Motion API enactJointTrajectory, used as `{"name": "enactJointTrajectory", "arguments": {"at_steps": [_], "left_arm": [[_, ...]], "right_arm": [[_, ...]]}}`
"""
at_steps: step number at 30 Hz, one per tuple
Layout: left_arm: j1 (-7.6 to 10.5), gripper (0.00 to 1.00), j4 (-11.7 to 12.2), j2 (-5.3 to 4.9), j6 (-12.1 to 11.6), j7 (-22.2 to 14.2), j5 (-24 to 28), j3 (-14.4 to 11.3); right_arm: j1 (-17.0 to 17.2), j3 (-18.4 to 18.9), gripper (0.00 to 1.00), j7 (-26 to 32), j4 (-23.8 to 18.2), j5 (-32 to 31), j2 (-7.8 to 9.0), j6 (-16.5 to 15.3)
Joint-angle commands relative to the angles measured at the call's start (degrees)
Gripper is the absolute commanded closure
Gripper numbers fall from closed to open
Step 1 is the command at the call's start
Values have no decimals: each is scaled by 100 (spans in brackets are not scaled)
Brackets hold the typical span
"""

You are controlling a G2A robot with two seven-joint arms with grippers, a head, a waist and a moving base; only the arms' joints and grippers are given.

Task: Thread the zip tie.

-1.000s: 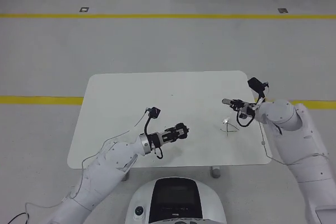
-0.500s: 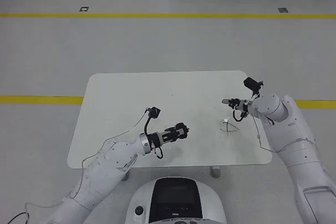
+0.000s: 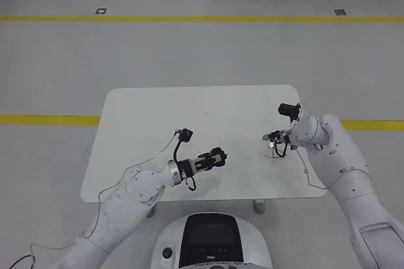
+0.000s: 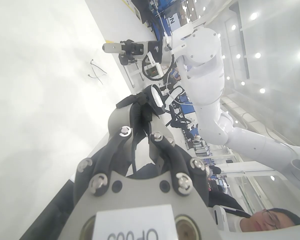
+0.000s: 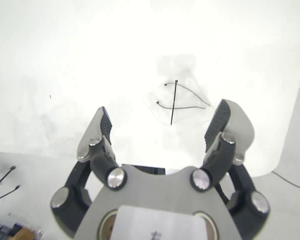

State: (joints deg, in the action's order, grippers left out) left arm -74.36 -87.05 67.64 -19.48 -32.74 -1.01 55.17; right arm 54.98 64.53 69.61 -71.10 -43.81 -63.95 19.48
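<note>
I am finding the right tool [image 5: 162,123] spread wide, its ribbed pads [image 5: 218,121] facing each other and gripping nothing. It is hanging above the tabletop [image 3: 188,114], close to the tabletop's right edge, and it is touching nothing.

The zip ties [image 5: 176,101] are lying loose on the tabletop near that same right edge, just beyond the right tool's fingertips. One straight black tie is crossing two curved grey ones, and each has both ends free.

I am finding the left tool [image 4: 135,99] clenched, with a black object between its fingertips. It is hanging over the front middle of the tabletop, clear of the surface and well apart from the zip ties.
</note>
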Motion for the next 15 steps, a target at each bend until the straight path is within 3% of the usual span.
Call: {"name": "enactJointTrajectory", "arguments": {"at_steps": [1,9,15], "left_arm": [[0,100,0,0,0,0,0,0],[0,100,0,0,0,0,0,0],[0,100,0,0,0,0,0,0]], "right_arm": [[-6,-3,0,8,0,4,0,0],[50,-27,0,-118,60,-123,-3,0],[-150,-202,0,191,389,-378,-102,0]]}}
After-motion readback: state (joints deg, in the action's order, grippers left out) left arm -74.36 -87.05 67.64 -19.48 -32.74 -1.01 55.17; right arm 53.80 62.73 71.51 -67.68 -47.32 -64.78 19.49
